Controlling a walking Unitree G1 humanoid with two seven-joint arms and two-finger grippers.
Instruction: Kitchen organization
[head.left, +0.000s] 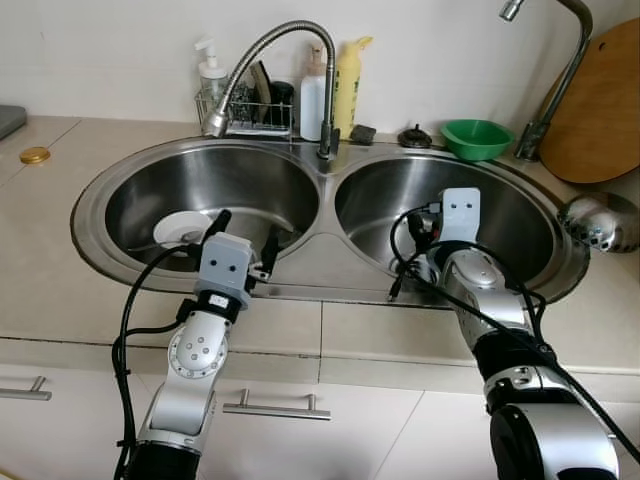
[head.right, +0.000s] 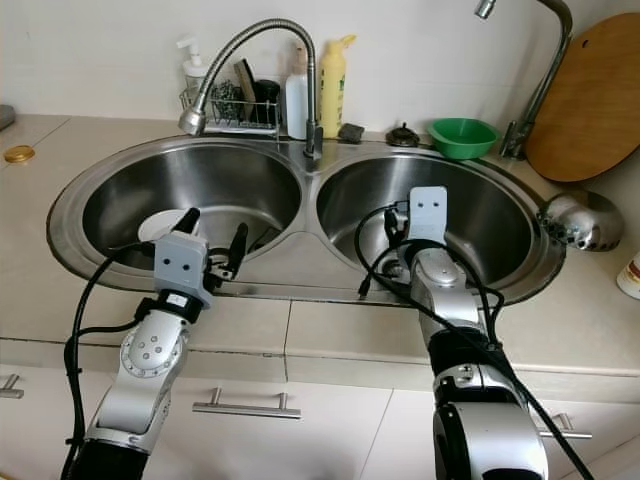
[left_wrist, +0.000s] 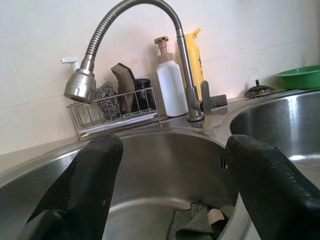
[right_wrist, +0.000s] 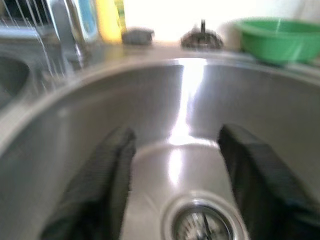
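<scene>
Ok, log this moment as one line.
left pincer: open, over left basin | right pincer: open, over right basin drain | white plate: in left basin

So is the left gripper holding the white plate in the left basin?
No: the left gripper hangs open above the near rim of the left basin, and the white plate lies untouched on its floor.

No legible text or labels anywhere

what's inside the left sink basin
A white plate lies in the left basin, partly covered by the open left hand. A grey cloth lies on the bottom. The drain is hidden.
</scene>
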